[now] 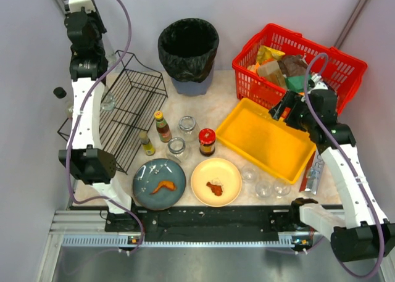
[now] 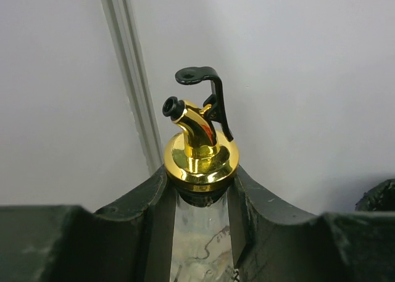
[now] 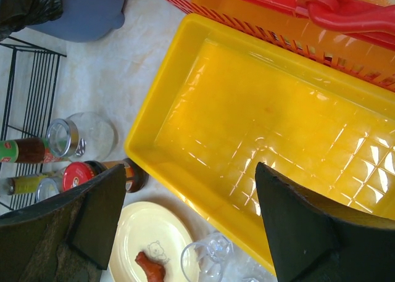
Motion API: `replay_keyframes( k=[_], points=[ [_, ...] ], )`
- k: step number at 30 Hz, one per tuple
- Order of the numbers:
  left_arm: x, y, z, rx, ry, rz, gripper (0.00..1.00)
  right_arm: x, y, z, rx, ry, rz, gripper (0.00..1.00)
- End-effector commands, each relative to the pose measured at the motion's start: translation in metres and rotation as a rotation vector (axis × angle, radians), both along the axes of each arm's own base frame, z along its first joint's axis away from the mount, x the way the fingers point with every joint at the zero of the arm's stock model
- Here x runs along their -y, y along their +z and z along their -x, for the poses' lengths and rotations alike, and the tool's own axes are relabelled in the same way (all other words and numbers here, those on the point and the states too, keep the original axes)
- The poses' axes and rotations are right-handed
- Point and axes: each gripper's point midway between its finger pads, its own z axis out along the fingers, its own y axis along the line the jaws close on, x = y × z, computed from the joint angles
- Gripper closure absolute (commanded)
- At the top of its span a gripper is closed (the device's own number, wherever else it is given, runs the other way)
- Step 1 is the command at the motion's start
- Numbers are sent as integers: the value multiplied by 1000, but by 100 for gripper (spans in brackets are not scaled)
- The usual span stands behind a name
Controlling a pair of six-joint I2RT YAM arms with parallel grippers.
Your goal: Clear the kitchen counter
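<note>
Left gripper (image 2: 200, 199): part-closed, fingers clamping the gold-spouted glass bottle (image 2: 199, 149) below its collar, raised close to the grey wall.
Right gripper (image 3: 188, 192): jaws wide, empty, above the yellow tray (image 3: 154, 109).
Kitchen counter (image 1: 216, 97): under everything, with a bare patch between tray, bin (image 1: 188, 50) and wire rack (image 1: 133, 106).
Tray's far rim: just beside the red basket (image 1: 247, 78).

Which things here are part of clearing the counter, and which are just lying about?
Job: kitchen counter, held pourer bottle, sauce bottles, jars, plates, glasses, packet, wire rack, yellow tray, bin.
Probably idle: filled red basket, arm cables.
</note>
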Motion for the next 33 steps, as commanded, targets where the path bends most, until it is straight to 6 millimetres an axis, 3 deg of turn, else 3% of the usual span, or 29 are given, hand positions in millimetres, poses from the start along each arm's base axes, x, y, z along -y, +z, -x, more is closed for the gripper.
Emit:
replay_keyframes(
  k=[1,6,14,33],
  points=[
    [3,68,18,233,-68,-62,100,2,25,-10,64,-13,-7,16],
    [10,50,6,195,-126,-81,100,2,21,-14,50,-16,-10,17],
    [15,34,4,176,-157,-56,100,2,19,-17,40,-16,-9,17],
    [2,-32,-19,80,-148,-1,100,1,19,-14,44,3,5,17]
  ],
)
